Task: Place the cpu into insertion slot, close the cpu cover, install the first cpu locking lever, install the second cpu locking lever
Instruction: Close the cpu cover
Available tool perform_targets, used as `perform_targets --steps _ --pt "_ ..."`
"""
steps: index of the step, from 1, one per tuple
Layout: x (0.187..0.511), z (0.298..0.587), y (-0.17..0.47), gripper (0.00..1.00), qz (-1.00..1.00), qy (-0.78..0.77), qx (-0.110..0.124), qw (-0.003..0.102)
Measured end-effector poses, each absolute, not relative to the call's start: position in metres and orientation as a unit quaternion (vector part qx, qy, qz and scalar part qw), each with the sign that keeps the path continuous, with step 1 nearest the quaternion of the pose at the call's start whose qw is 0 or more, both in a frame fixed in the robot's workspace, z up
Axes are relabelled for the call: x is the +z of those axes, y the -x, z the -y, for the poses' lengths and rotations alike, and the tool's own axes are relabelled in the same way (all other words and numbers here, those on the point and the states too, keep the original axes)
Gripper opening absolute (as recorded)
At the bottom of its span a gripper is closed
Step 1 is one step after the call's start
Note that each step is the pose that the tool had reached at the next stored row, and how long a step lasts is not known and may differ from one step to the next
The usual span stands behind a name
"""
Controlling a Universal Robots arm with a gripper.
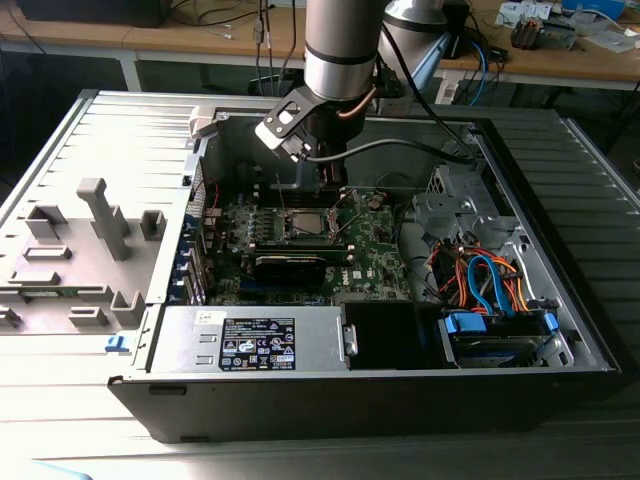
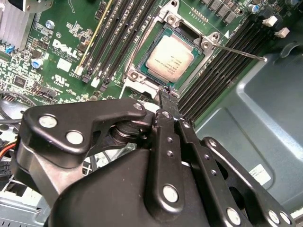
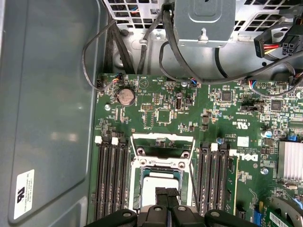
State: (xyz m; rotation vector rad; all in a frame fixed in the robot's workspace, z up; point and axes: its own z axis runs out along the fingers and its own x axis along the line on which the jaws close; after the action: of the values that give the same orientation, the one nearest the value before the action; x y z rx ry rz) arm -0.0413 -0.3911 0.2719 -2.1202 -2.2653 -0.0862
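The cpu, a silvery square chip, lies in the insertion slot on the green board; I also see the cpu in the first wrist view. A thin silvery frame, the cpu cover, looks swung back past the slot's far edge, with green board showing through its cut-out. A thin wire locking lever sticks out free beside the slot. My gripper hovers just over the slot's edge, its black fingers pressed together with nothing between them. In the exterior view the gripper hangs above the slot.
Black memory slots flank the socket on both sides. A long black card sits nearer the case front. Cables and a drive bay fill the exterior view's right. The grey case wall rises close by.
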Motion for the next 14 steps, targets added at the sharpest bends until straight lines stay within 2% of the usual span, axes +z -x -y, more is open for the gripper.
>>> perform_targets --steps 14 --pt "0.2752 0.3915 0.0390 0.11 0.730 0.683 -0.028 0.020"
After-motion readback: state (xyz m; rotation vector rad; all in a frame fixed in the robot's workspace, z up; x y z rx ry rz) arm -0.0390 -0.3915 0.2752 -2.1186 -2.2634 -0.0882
